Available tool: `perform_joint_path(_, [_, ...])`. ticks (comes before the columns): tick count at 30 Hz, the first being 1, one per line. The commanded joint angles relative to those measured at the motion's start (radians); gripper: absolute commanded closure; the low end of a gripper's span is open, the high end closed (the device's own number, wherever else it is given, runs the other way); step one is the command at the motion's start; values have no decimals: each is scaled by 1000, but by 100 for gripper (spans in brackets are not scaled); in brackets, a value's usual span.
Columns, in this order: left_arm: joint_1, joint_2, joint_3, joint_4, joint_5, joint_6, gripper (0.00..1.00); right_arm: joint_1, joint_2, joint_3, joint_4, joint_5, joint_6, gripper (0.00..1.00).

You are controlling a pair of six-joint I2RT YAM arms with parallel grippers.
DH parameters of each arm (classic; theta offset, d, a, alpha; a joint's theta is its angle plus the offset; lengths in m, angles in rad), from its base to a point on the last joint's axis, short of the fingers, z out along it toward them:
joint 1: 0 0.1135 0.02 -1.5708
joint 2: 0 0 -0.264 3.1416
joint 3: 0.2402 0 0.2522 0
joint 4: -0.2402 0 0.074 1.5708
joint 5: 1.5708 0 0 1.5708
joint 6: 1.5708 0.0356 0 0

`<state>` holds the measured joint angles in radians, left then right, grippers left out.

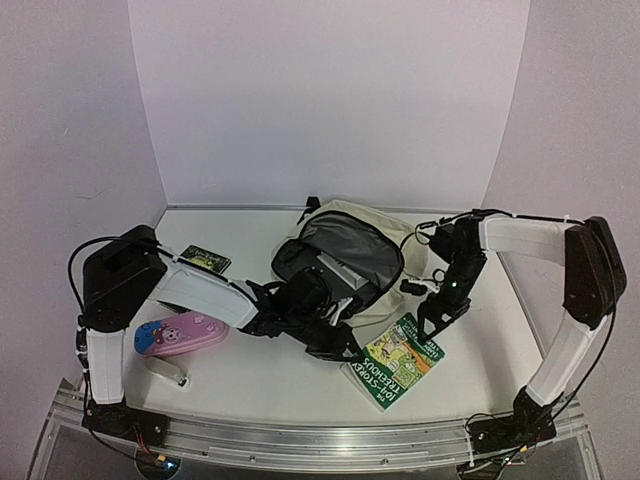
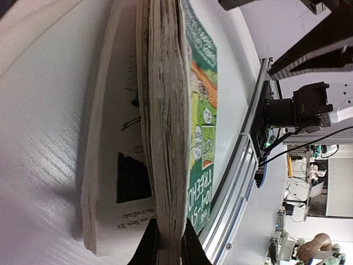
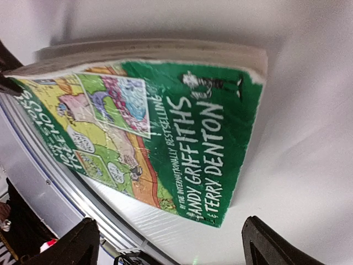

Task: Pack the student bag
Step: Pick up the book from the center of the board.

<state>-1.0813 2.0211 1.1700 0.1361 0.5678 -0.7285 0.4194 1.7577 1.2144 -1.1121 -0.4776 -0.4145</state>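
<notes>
Grip on the book is the fact that matters: our left tool has its two fingers pinched onto the near-left end of the paperback, one on the green cover side and one on the page side, so the book is held at its edge and stands tilted up off the worktop. Our right tool hangs over the far-right end of the same book with its fingers spread wide and nothing between them. The student bag lies in the middle of the worktop, far and left of the book, its mouth unzipped and the grey lining showing. The book's long axis runs from near-left to far-right, so it points past the bag's right side, not into the opening. We judge the left arm the better placed: its wrist sits just at the bag's near rim, and the book would need to swing far and leftward, turned end-first toward the mouth.
</notes>
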Motion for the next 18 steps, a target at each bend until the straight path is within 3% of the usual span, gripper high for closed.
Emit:
perform_joint_path(1, [-8,-186,-47,-49,-129,186,100,-7,-108,81,-21,-86,-23,5])
perform_joint_path(11, [-43,-339,-101,-188,-217,513,100,-6,-150,48,-23,-240,-123,2])
perform_joint_path(18, [-44,-414,-154,-136,-238,531,100,22,-126,26,-23,-344,-160,7])
